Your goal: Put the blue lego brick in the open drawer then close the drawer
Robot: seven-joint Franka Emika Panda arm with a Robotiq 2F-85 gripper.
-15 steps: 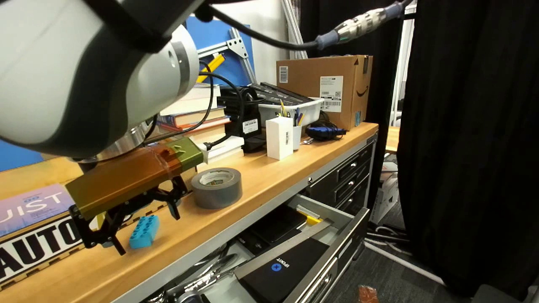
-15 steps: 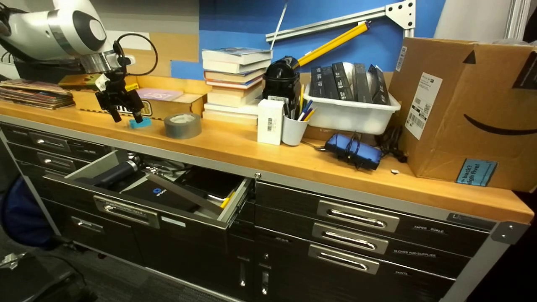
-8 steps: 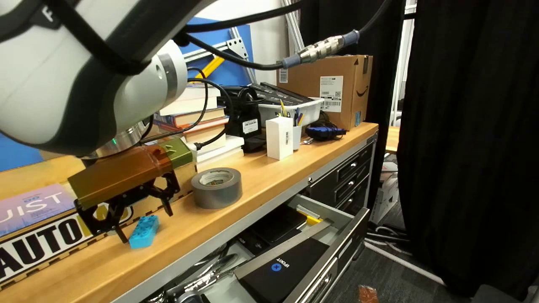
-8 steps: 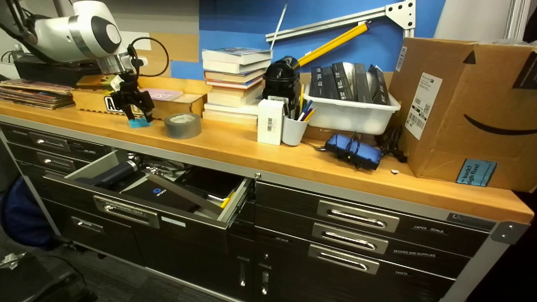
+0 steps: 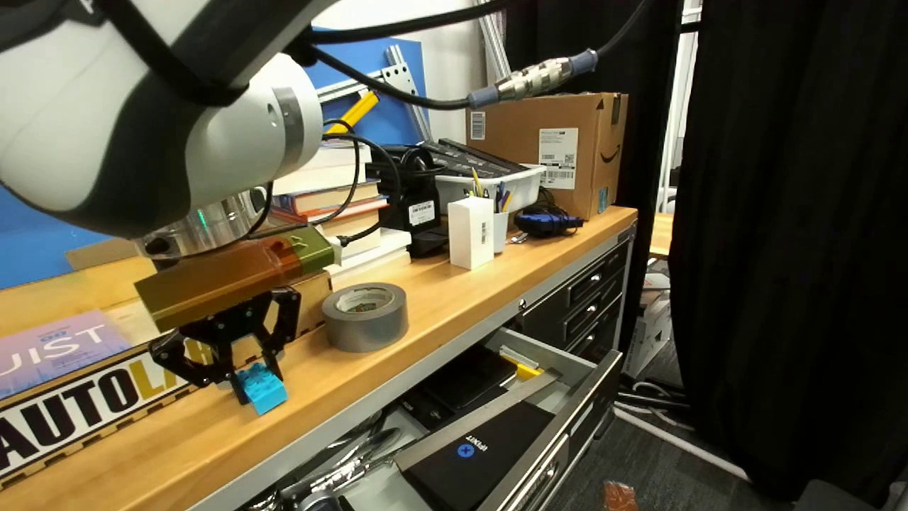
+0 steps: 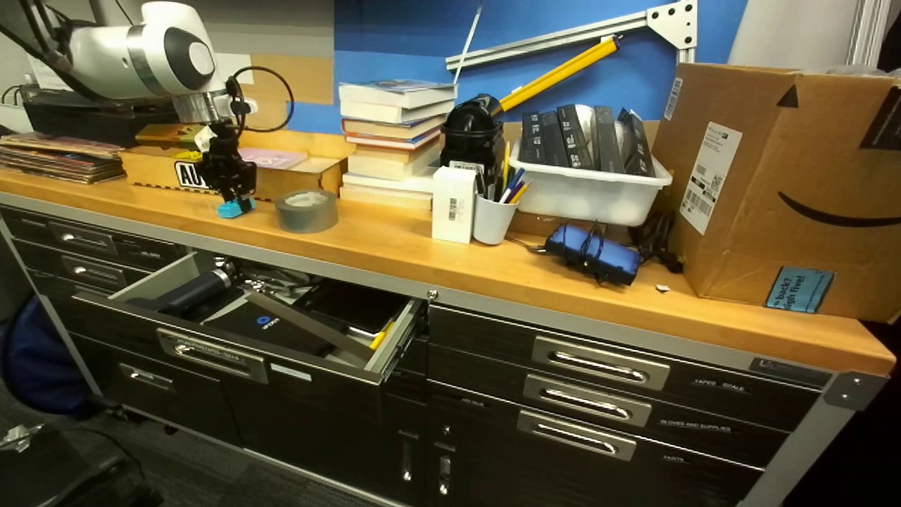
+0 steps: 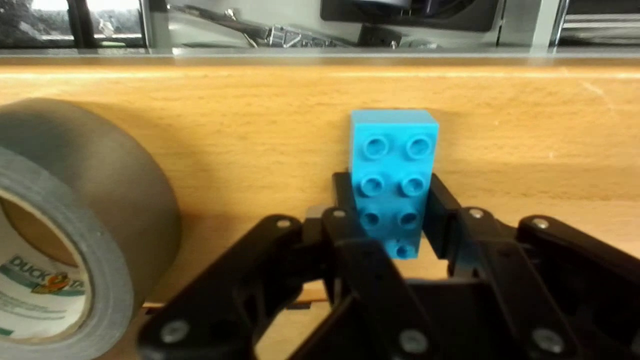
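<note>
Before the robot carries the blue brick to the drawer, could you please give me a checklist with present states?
1. Gripper closed on the blue brick: ok, both sides touched.
2. Grip firm enough: cannot tell.
3. Brick lifted off the worktop: cannot tell.
4. Grey tape roll apart from the gripper: ok, gap visible.
5. Drawer open: ok.
6. Enough room inside: cannot tell, a flat black box lies there.

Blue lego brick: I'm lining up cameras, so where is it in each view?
In an exterior view: blue lego brick, lower left.
In an exterior view: the brick, left, above mid-height.
Wrist view: the brick, right of centre, clasped by the gripper.
Shared landmark: grey tape roll, right of the brick in both exterior views, left in the wrist view.
</note>
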